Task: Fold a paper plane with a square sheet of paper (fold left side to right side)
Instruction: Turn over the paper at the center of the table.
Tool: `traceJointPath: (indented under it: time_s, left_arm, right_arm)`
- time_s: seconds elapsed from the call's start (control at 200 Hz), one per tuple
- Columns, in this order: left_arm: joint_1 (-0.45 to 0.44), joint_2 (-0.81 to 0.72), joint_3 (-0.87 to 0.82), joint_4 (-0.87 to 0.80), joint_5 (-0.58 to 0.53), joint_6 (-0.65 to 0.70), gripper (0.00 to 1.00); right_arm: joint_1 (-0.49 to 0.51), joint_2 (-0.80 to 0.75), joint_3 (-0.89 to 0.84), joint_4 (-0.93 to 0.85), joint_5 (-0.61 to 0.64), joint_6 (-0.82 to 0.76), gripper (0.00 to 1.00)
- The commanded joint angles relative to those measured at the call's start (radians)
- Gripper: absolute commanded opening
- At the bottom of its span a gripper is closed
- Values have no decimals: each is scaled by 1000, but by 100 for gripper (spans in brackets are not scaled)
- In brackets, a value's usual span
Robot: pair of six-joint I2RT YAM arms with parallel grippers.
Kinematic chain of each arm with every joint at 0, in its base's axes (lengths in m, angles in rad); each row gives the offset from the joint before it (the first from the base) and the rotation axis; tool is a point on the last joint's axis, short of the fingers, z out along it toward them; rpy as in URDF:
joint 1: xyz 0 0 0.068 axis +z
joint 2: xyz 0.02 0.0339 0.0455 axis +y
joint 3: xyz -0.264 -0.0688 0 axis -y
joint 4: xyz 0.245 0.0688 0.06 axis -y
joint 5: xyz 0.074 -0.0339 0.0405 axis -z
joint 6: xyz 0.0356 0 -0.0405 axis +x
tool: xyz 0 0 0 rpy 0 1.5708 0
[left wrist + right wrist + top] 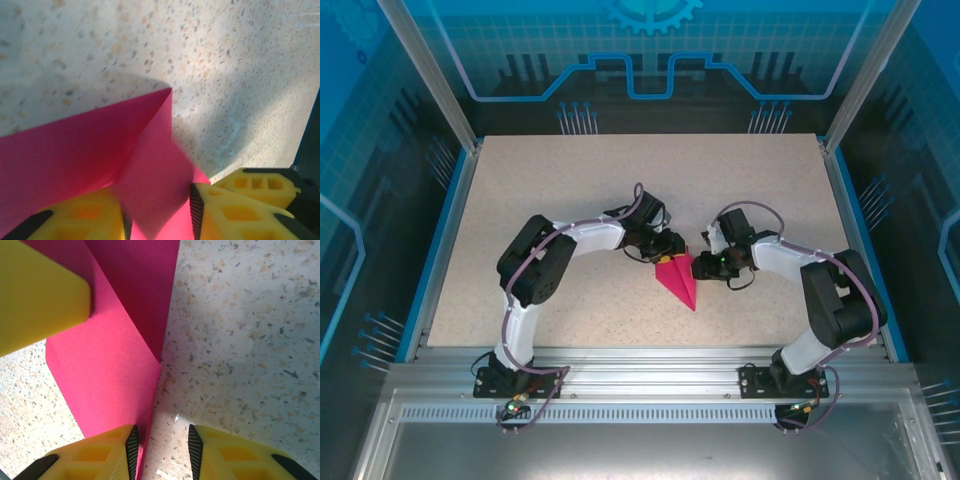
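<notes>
Plane lies mid-way across the desk, point toward the near edge. Left tool narrow, jaws apart astride a raised pink flap. Right tool narrow, desk showing in its gap, the plane's edge beside one finger

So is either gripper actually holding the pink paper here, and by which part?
No firm hold shows. A raised flap of the paper plane stands between the left gripper's parted jaws; the right gripper straddles its edge, open.
</notes>
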Motion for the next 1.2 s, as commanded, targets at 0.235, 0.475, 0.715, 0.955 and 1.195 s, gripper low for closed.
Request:
traceJointPath:
  time_s: [0.235, 0.475, 0.715, 0.955, 1.195]
  left_arm:
    - [-7, -63, 22, -20, 13, 38, 12]
    - [15, -267, 9, -44, -6, 69, 12]
    - [31, -420, 48, -71, 7, 87, 14]
    - [31, -483, 69, -51, 24, 74, 15]
    - [31, -508, 73, 15, 72, 30, 15]
  right_arm:
    - [-165, -222, -118, 103, -277, 34, 58]
    - [-309, -365, -161, 209, -646, 108, 98]
    - [-300, -387, -164, 401, -798, 285, 99]
    - [-242, -411, -165, 504, -836, 376, 99]
    - [-148, -376, -180, 598, -812, 466, 99]
